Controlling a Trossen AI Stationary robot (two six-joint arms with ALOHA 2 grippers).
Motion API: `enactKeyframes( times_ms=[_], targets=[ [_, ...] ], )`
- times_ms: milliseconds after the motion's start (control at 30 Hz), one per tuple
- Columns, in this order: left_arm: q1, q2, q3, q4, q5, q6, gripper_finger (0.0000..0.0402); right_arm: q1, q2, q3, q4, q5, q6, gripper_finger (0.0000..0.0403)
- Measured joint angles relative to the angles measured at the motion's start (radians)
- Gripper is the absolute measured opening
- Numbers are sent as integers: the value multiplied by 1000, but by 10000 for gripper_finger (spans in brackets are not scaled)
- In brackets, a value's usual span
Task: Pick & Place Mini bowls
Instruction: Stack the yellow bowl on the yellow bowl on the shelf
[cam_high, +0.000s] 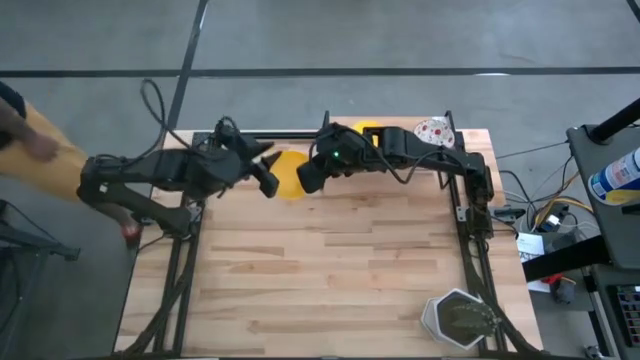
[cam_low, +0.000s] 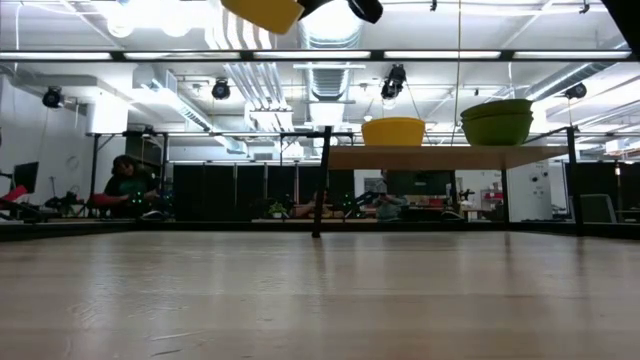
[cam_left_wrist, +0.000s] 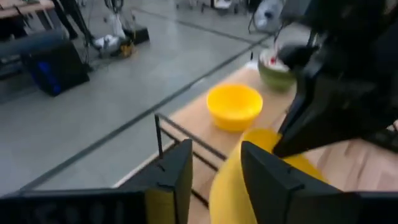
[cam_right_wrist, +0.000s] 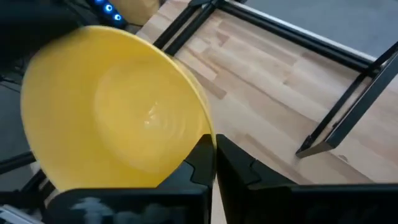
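Observation:
A plain yellow mini bowl (cam_high: 288, 175) hangs in the air between my two grippers, over the far middle of the table; it shows at the low view's top edge (cam_low: 262, 12). My right gripper (cam_high: 306, 180) is shut on it from the right. My left gripper (cam_high: 267, 178) is open at the bowl's left side, and the bowl (cam_left_wrist: 229, 186) lies just beyond its fingertips (cam_left_wrist: 214, 155). A second yellow bowl (cam_high: 368, 130) and a speckled bowl with a green outside (cam_high: 434, 132) stand at the far edge. My right gripper (cam_right_wrist: 212, 146) pinches the yellow bowl's rim (cam_right_wrist: 204, 127), one finger inside the bowl and one outside. It comes slanting down from the table's right. The bowl is lifted well clear of the table and tipped on its side. My left gripper: I cannot tell whether its fingers touch the bowl.
The grey-white hexagonal container (cam_high: 460, 318) sits at the near right corner. A dark rail (cam_high: 290, 133) runs along the far edge. A person's sleeve (cam_high: 35, 145) shows beyond the table's left side. The broad wooden middle and near part of the table (cam_high: 330, 260) holds nothing.

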Motion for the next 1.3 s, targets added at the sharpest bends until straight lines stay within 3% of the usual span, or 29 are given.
enactKeyframes(
  times_ms=[200,433,600,1000,1300],
  targets=[
    [-5,-29,60,5,4,34,144,-41,-1,0,-40,-72,26,7],
    [-13,-97,52,-5,182,-8,144,-145,-5,48,-326,-114,32,8],
    [-13,-124,26,-5,246,-39,145,-251,-23,66,-451,-120,-20,8],
    [-14,-136,-9,-11,311,-102,145,-539,-68,65,-490,-207,-71,8],
    [-14,-136,-10,-10,315,-103,145,-632,-56,3,-490,-299,-44,8]
  ],
)
